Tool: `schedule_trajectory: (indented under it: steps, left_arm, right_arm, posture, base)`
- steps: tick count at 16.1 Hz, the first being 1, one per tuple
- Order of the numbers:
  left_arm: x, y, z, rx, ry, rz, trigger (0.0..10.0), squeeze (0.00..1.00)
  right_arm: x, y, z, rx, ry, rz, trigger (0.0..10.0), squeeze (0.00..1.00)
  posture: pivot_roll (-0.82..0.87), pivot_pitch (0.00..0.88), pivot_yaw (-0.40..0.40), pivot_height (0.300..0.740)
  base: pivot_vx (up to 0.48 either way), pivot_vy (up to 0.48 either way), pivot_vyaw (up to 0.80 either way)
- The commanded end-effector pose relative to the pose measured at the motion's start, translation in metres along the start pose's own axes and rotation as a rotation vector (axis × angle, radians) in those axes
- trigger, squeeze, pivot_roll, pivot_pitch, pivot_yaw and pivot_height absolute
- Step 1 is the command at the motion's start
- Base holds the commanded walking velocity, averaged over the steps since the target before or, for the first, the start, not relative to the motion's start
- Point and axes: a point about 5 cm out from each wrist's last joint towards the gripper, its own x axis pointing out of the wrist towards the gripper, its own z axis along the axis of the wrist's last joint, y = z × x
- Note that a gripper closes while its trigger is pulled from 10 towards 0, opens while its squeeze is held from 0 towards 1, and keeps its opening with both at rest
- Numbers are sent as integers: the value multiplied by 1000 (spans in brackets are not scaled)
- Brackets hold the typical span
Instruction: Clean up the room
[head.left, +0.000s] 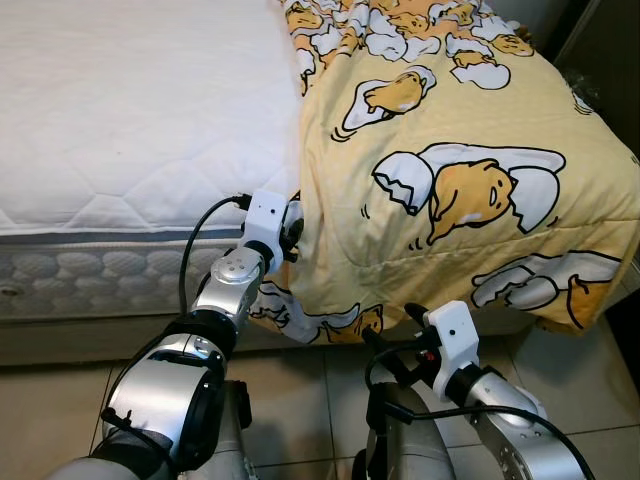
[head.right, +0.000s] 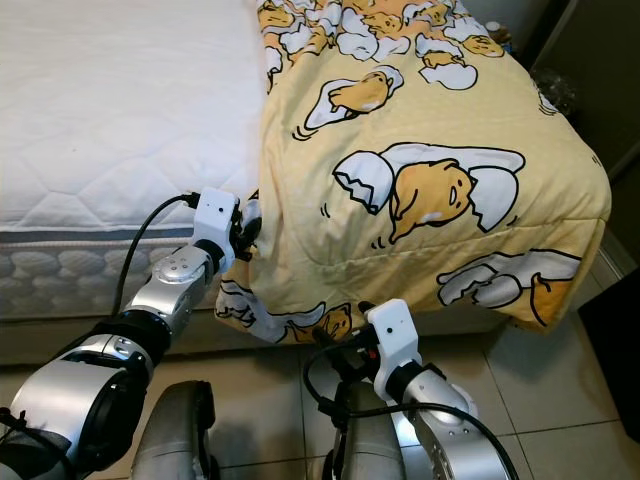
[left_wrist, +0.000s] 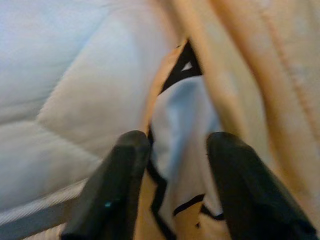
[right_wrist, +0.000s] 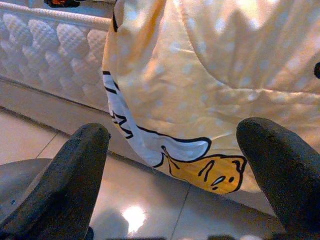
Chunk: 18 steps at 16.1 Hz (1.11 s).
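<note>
The left gripper (left_wrist: 170, 165) is reaching in at the left edge of the blanket (head.left: 450, 180), where that edge is hanging over the front of the bed. In its wrist view the two black fingers (left_wrist: 120, 180) are standing a little apart with a fold of white and yellow cloth lying between them; the jaws are looking nearly closed on that fold, though whether they are actually pinching it is hard to say, so I am judging it as a grip being taken rather than one made. Beside the fold, the white mattress (head.left: 130, 110) is showing, bare across the whole left part of the bed.

The right gripper (right_wrist: 175, 155) is hovering low, in front of the bed, with its fingers spread wide and nothing between them. It is pointing at the lower hem of the blanket, which is dangling near the tiled floor (head.left: 60, 410) but apart from the fingers.

The blanket itself is lying bunched over the right part of the bed and spilling down its front side, leaving the rest of the mattress uncovered.

The step in hand seems to be taking hold of the blanket's edge in order to spread it. The next move is probably calling for the left fingers to close firmly on the fold, the right gripper to come forward onto the hem and close, and then both to draw the cloth leftwards over the bare mattress
</note>
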Motion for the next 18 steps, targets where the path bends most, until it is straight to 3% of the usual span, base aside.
schedule_trajectory:
  steps: [1, 7, 8, 9, 10, 18]
  left_arm:
    - [2, -1, 2, 16, 21, -5, 10000, 1000]
    - [4, -9, 1, -21, 40, -52, 10000, 1000]
    - [5, -17, 1, 8, 42, -92, 10000, 1000]
    - [6, -20, 0, 21, 51, -98, 10000, 835]
    - [6, -20, 0, 27, 54, -97, 10000, 0]
    - [5, -30, -9, 56, 95, -84, 10000, 0]
  right_arm:
    - [-4, -1, 2, 1, -5, -10, 10000, 0]
    - [-4, 1, 2, 2, 1, -1, 10000, 0]
    - [-4, 2, 2, 2, 0, 0, 10000, 0]
    - [-4, 2, 3, 2, -1, 0, 10000, 0]
    - [-4, 2, 3, 2, -1, 0, 10000, 0]
    - [-9, 5, 1, 7, 11, -11, 10000, 0]
  posture:
    - [-77, 75, -58, 591]
    - [-82, 84, -63, 591]
    - [-83, 82, -63, 591]
    - [-85, 82, -61, 591]
    - [-85, 82, -61, 591]
    - [-125, 94, -52, 591]
  base:
    - [0, 0, 0]
    - [0, 0, 0]
    - [0, 0, 0]
    - [0, 0, 0]
    - [0, 0, 0]
    - [0, 0, 0]
